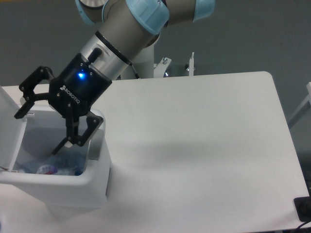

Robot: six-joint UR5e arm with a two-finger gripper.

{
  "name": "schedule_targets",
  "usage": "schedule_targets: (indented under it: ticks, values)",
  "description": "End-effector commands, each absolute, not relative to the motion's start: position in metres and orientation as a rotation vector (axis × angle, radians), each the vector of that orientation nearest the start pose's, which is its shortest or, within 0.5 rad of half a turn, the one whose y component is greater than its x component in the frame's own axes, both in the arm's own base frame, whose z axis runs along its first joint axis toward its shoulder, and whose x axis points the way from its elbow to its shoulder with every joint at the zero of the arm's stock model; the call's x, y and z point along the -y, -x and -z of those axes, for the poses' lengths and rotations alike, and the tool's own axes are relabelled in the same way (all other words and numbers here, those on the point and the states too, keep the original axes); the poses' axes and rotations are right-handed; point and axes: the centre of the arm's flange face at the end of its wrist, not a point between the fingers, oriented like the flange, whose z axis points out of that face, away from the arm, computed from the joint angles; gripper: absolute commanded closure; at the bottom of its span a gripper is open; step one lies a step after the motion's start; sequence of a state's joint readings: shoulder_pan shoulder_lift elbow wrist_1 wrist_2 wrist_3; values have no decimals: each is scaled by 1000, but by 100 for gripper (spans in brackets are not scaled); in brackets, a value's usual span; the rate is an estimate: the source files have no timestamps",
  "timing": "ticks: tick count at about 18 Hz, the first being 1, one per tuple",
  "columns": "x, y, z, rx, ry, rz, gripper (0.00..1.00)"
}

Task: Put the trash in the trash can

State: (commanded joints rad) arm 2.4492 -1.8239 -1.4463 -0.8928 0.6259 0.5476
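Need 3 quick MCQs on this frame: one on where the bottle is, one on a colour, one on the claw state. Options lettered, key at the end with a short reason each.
1. Where is the crushed bottle?
A. on the table
B. inside the trash can
C. between the claw's fingers

2. What colour is the light on the claw's body?
A. red
B. green
C. blue

3. What state is the claw in?
A. open, holding nothing
B. shut on the bottle
C. shut on the lid

Key:
1 B: the crushed bottle lies at the bottom of the trash can, below the fingers.
2 C: a blue light glows on the black body above the fingers.
3 A: the claw hangs over the bin opening with its fingers spread wide and nothing between them.
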Motion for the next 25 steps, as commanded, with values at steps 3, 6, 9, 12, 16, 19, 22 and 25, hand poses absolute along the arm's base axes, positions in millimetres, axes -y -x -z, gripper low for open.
schedule_targets:
  ticks: [3,6,9,12,16,19,22,25]
  values:
    - [-504,396,-499,177,2128,376,0]
    - [-469,430,-470,177,2140,318,0]
    - [-451,445,-442,164,2190,272,0]
    - [-430,470,-422,214,2414,49,0]
    - [-419,501,-394,181,2641,-155,0]
    - [-411,512,-374,21,2740,-230,0]
    - [-398,522,-362,-122,2826,-256,0]
    - [-386,533,-336,-341,2998,-258,0]
